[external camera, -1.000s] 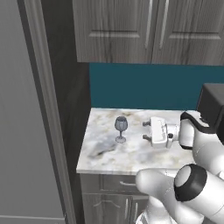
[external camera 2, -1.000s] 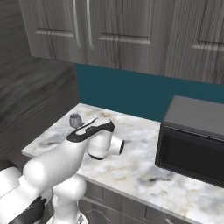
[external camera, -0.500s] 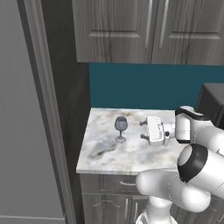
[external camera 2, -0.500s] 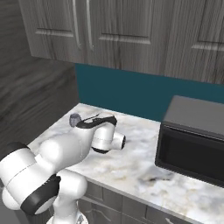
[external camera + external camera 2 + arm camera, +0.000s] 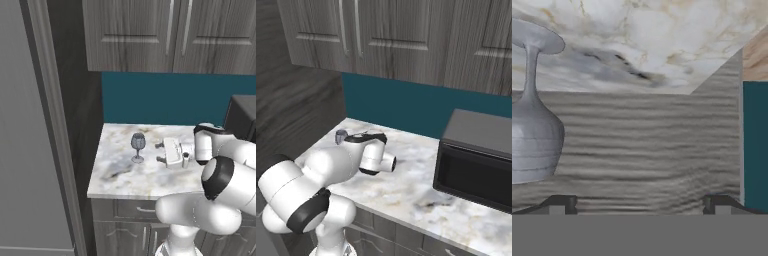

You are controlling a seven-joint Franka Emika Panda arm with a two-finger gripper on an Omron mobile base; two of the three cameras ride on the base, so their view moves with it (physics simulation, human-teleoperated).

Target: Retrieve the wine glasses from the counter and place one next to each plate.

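One wine glass point(image 5: 138, 146) stands upright on the marble counter point(image 5: 120, 172), near its left end. My gripper point(image 5: 160, 152) lies level just to the right of it, fingers pointing at the glass, open, nothing between them. The hand view is rolled over: the wine glass point(image 5: 532, 145) hangs at the left with its foot toward the top, off to the side of the left fingertip point(image 5: 559, 204), and my gripper point(image 5: 639, 205) faces the dark wood side wall. In the right base view the glass point(image 5: 341, 135) peeks out behind my arm. The plates are out of view.
A dark microwave point(image 5: 476, 160) sits on the counter's right part, also at the microwave point(image 5: 242, 117) edge of the left base view. A tall dark panel point(image 5: 55, 125) bounds the counter on the left. Teal backsplash point(image 5: 165, 97) and wall cabinets point(image 5: 170, 35) lie behind and above.
The hand has crept slightly left toward the glass while the arm's elbow swung round. The jaws stayed open and the glass has not moved.
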